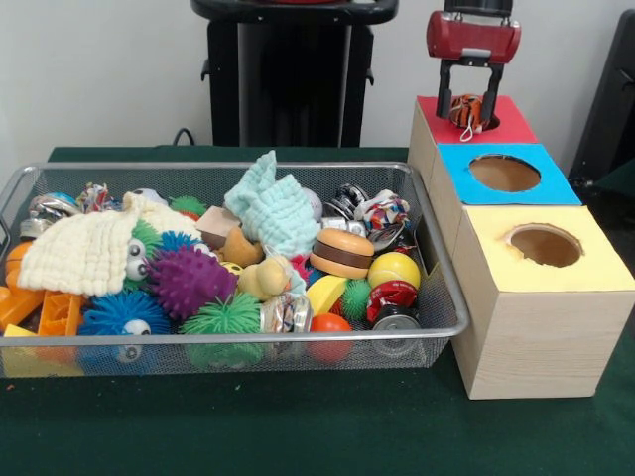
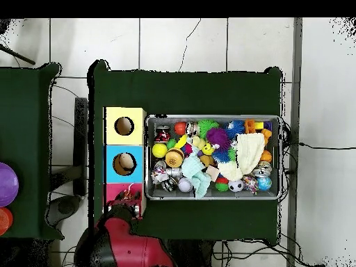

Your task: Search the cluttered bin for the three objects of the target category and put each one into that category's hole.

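Observation:
My gripper (image 1: pixel 468 115) hangs over the red-topped box (image 1: pixel 518 125) at the far right. Its fingers (image 1: pixel 444 91) stand apart, one on each side of the round hole. The orange tiger-striped plush (image 1: pixel 466 107), with a white tag, sits in the hole's mouth between them. The pale yellow plush (image 1: pixel 264 279) and the tan plush (image 1: pixel 241 248) lie among the clutter in the middle of the wire mesh bin (image 1: pixel 248 339). In the overhead view my gripper (image 2: pixel 127 199) is over the red box (image 2: pixel 113 190), beside the bin (image 2: pixel 212 117).
The blue-topped box (image 1: pixel 556 184) and yellow-topped box (image 1: pixel 595 270) stand in line with the red one, against the bin's right side. Spiky balls (image 1: pixel 187 281), knitted cloths (image 1: pixel 84 253), a toy burger (image 1: pixel 342 252) and cans fill the bin. Something pale shows inside the blue hole (image 2: pixel 125 163).

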You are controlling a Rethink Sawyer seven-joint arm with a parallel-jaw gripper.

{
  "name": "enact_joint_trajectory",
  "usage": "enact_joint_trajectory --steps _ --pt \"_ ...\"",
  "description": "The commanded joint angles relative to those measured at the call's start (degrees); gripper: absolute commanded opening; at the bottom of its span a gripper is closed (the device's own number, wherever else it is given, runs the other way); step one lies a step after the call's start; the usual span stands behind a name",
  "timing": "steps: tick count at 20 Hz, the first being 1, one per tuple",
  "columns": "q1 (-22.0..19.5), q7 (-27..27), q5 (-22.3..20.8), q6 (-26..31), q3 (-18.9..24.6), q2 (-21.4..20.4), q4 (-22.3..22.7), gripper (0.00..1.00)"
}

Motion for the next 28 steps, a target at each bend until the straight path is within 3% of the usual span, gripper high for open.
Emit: enact_joint_trajectory --steps 1,5,8,12,15,18,28 --pt "-0.6 14.8 3.5 3.7 1.2 -3.0 1.2 1.0" --pt "1.5 13.2 4.8 12.6 -1.7 -9.7 0.8 1.0" --pt "2.2 13.4 5.2 13.3 -2.0 -10.2 0.6 1.0" --pt "0.7 14.7 4.5 8.6 0.8 -8.1 1.2 1.0" --pt "5.0 13.9 6.4 13.3 -3.5 -8.7 -1.0 1.0" --pt "6.2 13.7 7.3 15.9 -4.8 -10.0 -1.7 1.0" --pt "-1.2 16.4 4.7 4.1 4.2 -4.7 1.9 1.0"
